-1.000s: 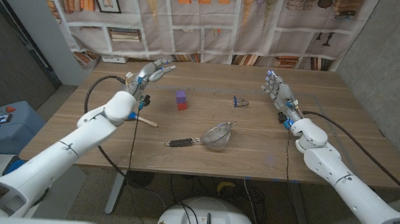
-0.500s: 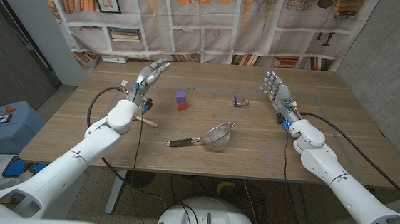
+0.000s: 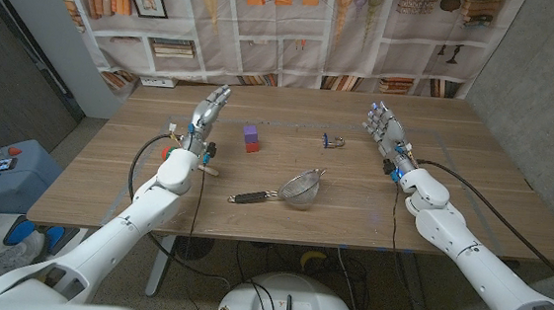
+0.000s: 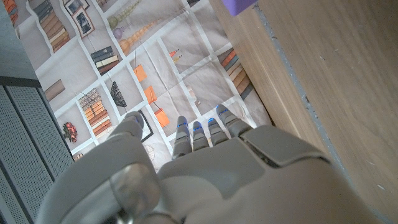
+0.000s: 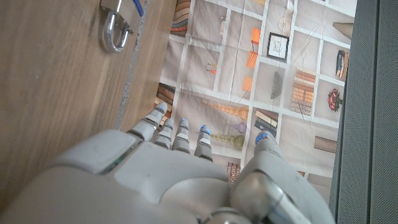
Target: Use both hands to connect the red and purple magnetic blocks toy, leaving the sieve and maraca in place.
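Wooden boards make up the counter (image 3: 351, 220), on which everything is laid out. Nearest the robot, a metal sieve (image 3: 301, 189) with a dark handle is seen near the middle, its handle pointing left. To the left of it, a maraca (image 3: 192, 160) is partly hidden behind the left wrist; a pale stick and a bit of orange are made out there, and little more can be told.

Farther back, the red and purple magnetic blocks toy (image 3: 251, 138) is found left of centre, the purple block stacked on the red one and touching it. A corner of the purple block (image 4: 238, 6) is also caught in the left wrist view, at the counter's far part. To the right of the toy, well apart from it, a small metal padlock (image 3: 333, 141) is seen lying on the counter; its shackle (image 5: 117, 26) is shown clearly in the right wrist view.

The left hand (image 3: 208, 111) is raised over the counter to the left of the toy, apart from it, with its fingers (image 4: 194, 135) stretched out and spread, nothing being held. The right hand (image 3: 383, 125) is held up on the right, beyond the padlock, its fingers (image 5: 179, 134) likewise extended and apart, with nothing in them.

Behind the counter, a backdrop printed with bookshelves (image 3: 297, 28) is hung.
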Available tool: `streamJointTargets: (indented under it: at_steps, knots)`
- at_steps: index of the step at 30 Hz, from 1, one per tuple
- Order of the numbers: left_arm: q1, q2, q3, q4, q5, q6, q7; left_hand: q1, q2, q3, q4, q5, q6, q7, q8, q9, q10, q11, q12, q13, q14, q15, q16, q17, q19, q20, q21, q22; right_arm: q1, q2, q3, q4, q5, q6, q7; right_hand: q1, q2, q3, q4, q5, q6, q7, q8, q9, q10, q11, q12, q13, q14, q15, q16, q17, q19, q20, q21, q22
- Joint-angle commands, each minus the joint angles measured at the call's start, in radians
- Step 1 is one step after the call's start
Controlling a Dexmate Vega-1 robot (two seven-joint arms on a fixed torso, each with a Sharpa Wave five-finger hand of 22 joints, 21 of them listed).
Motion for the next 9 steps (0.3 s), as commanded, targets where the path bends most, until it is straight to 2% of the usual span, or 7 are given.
streamJointTargets:
  at_steps: [1,4,9]
  knots:
    - [-0.012,-0.026,0.02,0.103,-0.048,-0.058,-0.063,-0.023,-0.004,0.009,0.006,0.005,-0.018,-0.003,-0.001,-0.001,-0.025,-0.002,-0.003,0.001,-0.02,0.001,-0.004,0.002,-0.017,-0.028,-0.002,0.001,-0.016,0.015,0.0,-0.001,-0.002,0.005,-0.04,-0.021,0.0,-0.002,0.009,0.008,0.0,0.016,0.002,0.0,0.012,0.001,-0.001,0.002,-0.001,-0.006,0.004,0.002,-0.005,-0.013,-0.004,0.003]
    - [-0.015,-0.041,0.017,0.136,-0.066,-0.086,-0.07,-0.027,-0.005,0.009,0.007,0.005,-0.02,-0.002,0.0,-0.001,-0.027,-0.002,-0.002,0.001,-0.023,0.002,-0.004,0.002,-0.02,-0.027,-0.003,0.001,-0.011,0.026,0.002,0.017,0.008,0.009,-0.037,-0.031,0.005,-0.004,0.015,0.01,-0.005,0.025,0.002,0.0,0.012,0.002,-0.003,0.002,-0.003,-0.012,0.002,0.002,-0.011,-0.019,-0.005,0.003]
    - [-0.031,-0.071,0.018,0.197,-0.088,-0.123,-0.089,-0.035,-0.006,0.011,0.008,0.005,-0.012,-0.003,0.007,-0.001,-0.021,-0.01,0.003,0.001,-0.016,-0.001,0.001,0.001,-0.016,-0.027,0.001,0.001,0.006,0.029,-0.001,0.037,0.012,-0.002,-0.027,-0.041,0.011,-0.005,0.021,0.011,-0.004,0.024,0.003,0.0,0.01,0.003,-0.004,0.001,-0.007,-0.016,0.001,0.002,-0.015,-0.023,-0.005,0.003]
